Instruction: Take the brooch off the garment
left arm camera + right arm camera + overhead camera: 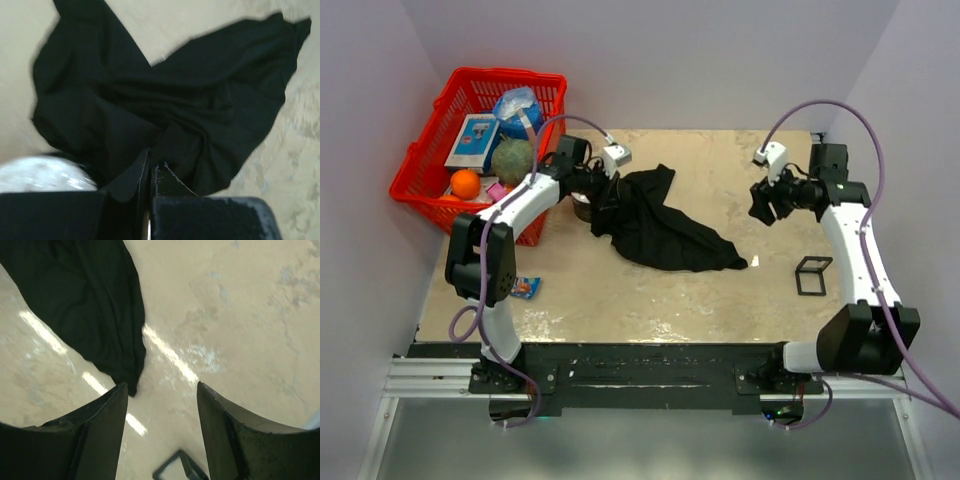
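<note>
While the left gripper is clenched on a fold at the left edge of the garment, the right gripper hangs above bare table with its jaws parted and nothing between them. The left wrist view shows the left gripper pinching dark cloth, with the garment spread beyond in heavy folds. The garment lies crumpled at mid-table, narrowing to a point toward the right. The brooch cannot be made out in any view. A small pale speck lies just beside that point; what it is cannot be told. A round, pale metallic object sits under the left gripper, touching the cloth, and appears blurred in the left wrist view. To the far left stands a red basket holding an orange, a green round fruit and packaged goods. A small blue packet lies near the left arm. A black open frame lies on the table near the right arm, well apart from the garment. In the right wrist view, the right gripper looks down on the garment's tip and the frame's corner.
</note>
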Robot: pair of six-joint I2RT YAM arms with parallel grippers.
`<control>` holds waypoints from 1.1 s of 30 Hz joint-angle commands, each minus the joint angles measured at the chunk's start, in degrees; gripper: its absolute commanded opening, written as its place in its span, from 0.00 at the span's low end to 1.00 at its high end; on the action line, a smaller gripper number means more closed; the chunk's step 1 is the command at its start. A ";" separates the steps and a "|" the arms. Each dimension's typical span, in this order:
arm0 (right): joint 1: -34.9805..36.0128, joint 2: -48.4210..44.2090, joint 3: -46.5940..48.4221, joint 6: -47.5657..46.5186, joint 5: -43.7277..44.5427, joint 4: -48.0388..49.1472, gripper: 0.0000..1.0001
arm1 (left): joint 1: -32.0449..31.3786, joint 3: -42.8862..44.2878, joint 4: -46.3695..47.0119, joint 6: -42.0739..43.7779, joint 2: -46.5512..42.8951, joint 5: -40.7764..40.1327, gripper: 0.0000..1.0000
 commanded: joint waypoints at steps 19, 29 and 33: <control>19.69 38.01 15.01 33.30 -6.25 30.35 0.57 | -0.15 -11.41 -0.51 0.71 -12.49 -0.83 0.00; 20.04 37.05 13.26 27.33 -16.46 26.65 0.60 | -0.15 -11.15 -0.16 0.27 -11.97 -1.45 0.00; 21.79 38.01 16.75 29.42 -14.26 31.30 0.61 | -0.07 -10.80 -0.33 0.01 -11.96 -1.54 0.00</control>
